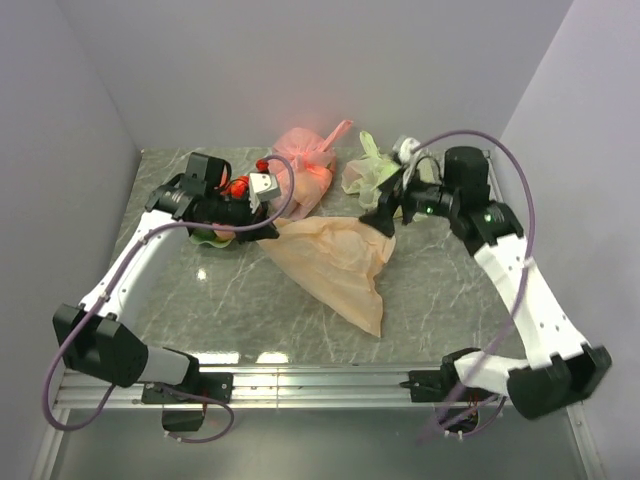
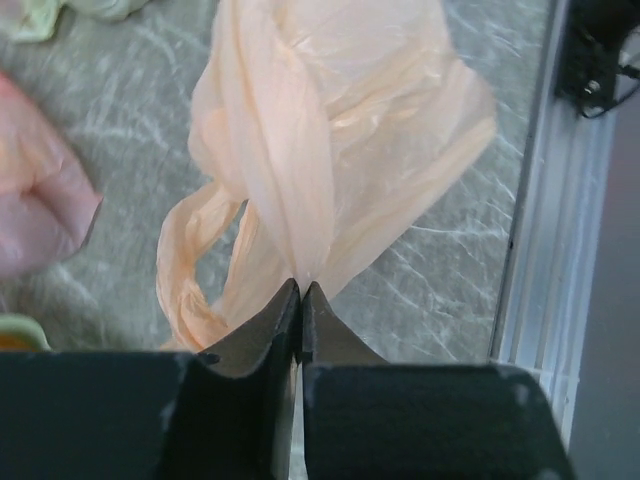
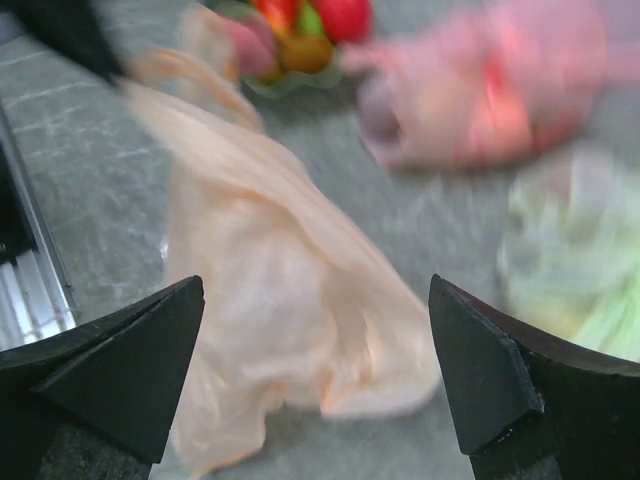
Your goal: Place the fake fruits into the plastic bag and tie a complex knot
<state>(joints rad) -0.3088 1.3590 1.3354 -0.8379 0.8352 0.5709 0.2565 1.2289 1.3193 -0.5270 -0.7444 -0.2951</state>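
The left gripper [image 2: 301, 287] pinches the bag [image 2: 330, 120], jaws nearly together; the right gripper [image 3: 316, 300] hovers over it, jaws spread wide

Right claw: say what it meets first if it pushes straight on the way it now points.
The peach plastic bag: it lies crumpled straight ahead of the open right claw. The view is blurred, so depth is unsure, but nothing seems to stand nearer.

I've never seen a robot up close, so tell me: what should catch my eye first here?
The peach plastic bag sprawls mid-table, its edge pinched in the shut left end effector, while the right end effector gapes open near its far corner. Behind it lie a pink bag and a green bag, with bright fake fruits at the back left.
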